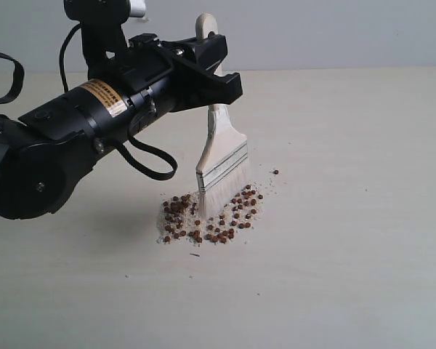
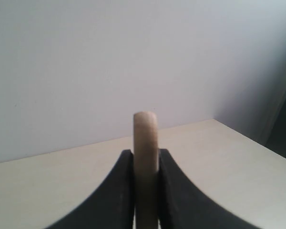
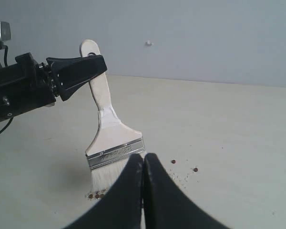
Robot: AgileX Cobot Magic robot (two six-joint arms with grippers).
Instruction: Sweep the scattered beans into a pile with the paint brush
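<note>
Your left gripper [image 1: 216,73] is clamped narrow on the paint brush [image 1: 221,149]. The jaws press the pale wooden handle [image 2: 146,138] from both sides, high up near its rounded end. The handle tip pokes out past the jaws. In the left wrist view it stands between the two black fingers with no gap showing.

The brush hangs below the gripper, close to upright with a slight tilt, bristles [image 1: 216,196] down. The silver ferrule [image 1: 221,166] sits well below the grip. The white bristle tips touch the table [image 1: 363,240].

The beans [image 1: 236,218] lie under and around the bristle tips, below your left gripper. They form one loose cluster of reddish-brown dots mixed with whitish crumbs, spread on both sides of the bristles. One stray bean [image 1: 276,172] sits apart, to the right of the cluster in the exterior view.

Your right gripper [image 3: 143,164] is closed, fingers together, holding nothing. It points toward the brush head. Two loose beans [image 3: 173,161] lie on the table near its fingertips. It is well above the table. The exterior view does not show it.
</note>
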